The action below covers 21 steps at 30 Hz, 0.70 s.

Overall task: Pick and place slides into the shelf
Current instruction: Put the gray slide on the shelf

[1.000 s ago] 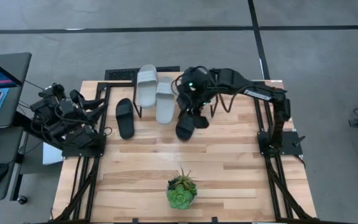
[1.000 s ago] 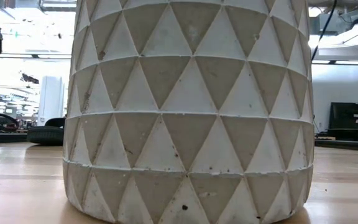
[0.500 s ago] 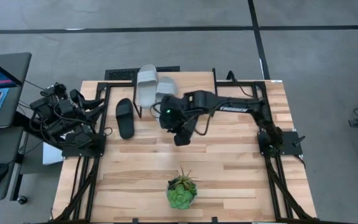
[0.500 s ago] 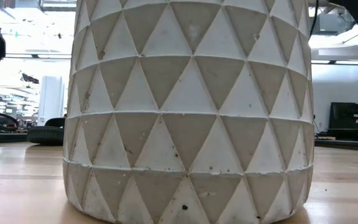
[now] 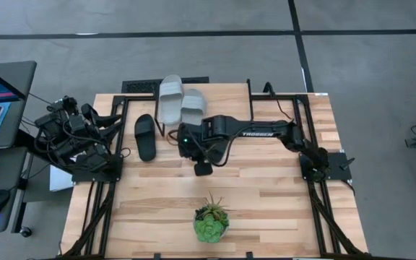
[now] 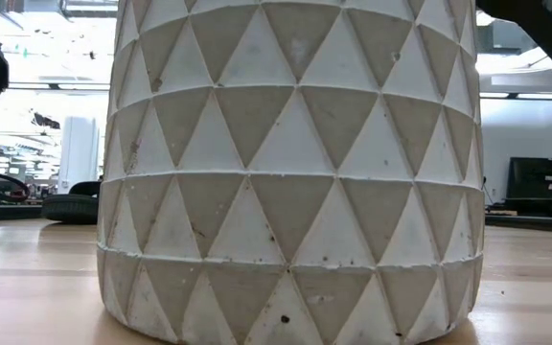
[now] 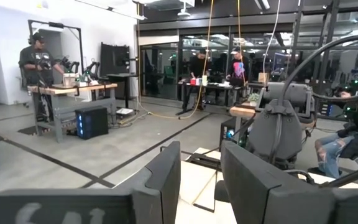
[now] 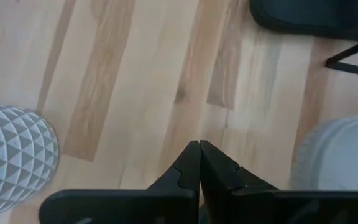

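Right gripper, closed on nothing, hovers mid-counter between the plant and the shelf. A black slide lies toward the left edge; reaching it calls for opening first. Left gripper waits, fingers parted.

Your work surface is the wooden slatted table, pale planks with darker streaks, sitting on a grey concrete floor crossed by dark lines. Directly on the planks you have one black slide lying flat, toe end pointing toward the far edge, just beside the shelf. The shelf's thin black legs stand on the table at the far side — two light grey slides lie on top of it side by side. Near the front edge sits the potted plant, its white triangle-patterned pot resting on the wood. Both arm bases are fixed to the table's left and right sides.
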### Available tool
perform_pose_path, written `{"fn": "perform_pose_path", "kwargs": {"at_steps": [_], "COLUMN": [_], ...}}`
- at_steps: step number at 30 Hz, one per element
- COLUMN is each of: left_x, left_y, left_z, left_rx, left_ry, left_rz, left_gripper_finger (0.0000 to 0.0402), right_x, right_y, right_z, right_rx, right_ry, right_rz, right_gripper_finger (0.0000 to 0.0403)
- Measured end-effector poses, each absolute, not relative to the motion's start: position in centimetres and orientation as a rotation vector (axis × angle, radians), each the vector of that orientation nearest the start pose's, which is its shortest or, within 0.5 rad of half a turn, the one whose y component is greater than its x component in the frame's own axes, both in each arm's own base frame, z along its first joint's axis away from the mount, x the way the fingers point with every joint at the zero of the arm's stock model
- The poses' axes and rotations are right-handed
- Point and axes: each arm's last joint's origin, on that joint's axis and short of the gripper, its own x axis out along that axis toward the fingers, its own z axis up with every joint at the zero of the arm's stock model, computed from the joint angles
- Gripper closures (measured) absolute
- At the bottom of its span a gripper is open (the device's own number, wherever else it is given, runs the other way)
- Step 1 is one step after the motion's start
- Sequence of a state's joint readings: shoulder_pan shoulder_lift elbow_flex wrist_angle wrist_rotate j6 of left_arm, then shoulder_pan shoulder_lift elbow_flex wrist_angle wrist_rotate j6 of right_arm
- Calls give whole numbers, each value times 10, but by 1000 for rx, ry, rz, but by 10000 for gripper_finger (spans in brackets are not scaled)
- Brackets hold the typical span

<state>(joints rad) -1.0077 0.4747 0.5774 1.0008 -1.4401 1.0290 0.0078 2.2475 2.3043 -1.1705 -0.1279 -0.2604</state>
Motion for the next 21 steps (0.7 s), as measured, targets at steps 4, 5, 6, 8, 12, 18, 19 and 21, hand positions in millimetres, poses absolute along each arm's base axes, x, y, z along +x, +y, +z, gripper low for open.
{"fn": "perform_pose_path", "kwargs": {"at_steps": [4, 5, 6, 8, 12, 18, 19, 21], "left_x": [54, 54, 54, 54, 54, 54, 54, 54], "left_y": [-31, -31, -31, -31, -31, -31, -31, -31], "left_z": [373, 373, 373, 373, 373, 373, 373, 373], "left_rx": [-41, -42, -42, -42, -42, -42, -42, -42], "left_ry": [-129, -127, -127, -126, -126, -126, -126, -126], "left_rz": [501, 502, 502, 502, 503, 503, 503, 503], "left_gripper_finger": [299, 299, 299, 299, 299, 299, 299, 299], "right_x": [470, 469, 469, 469, 469, 469, 469, 468], "right_y": [4, 2, 1, -2, -2, -5, -5, -9], "right_z": [297, 297, 297, 297, 296, 296, 296, 296], "right_rx": [-191, -188, -180, -168, -173, -170, -169, -166], "right_ry": [1092, 1094, 1094, 1097, 1100, 1104, 1106, 1109], "right_rz": [215, 207, 200, 187, 188, 185, 183, 178], "right_gripper_finger": [403, 403, 403, 403, 403, 403, 403, 403]}}
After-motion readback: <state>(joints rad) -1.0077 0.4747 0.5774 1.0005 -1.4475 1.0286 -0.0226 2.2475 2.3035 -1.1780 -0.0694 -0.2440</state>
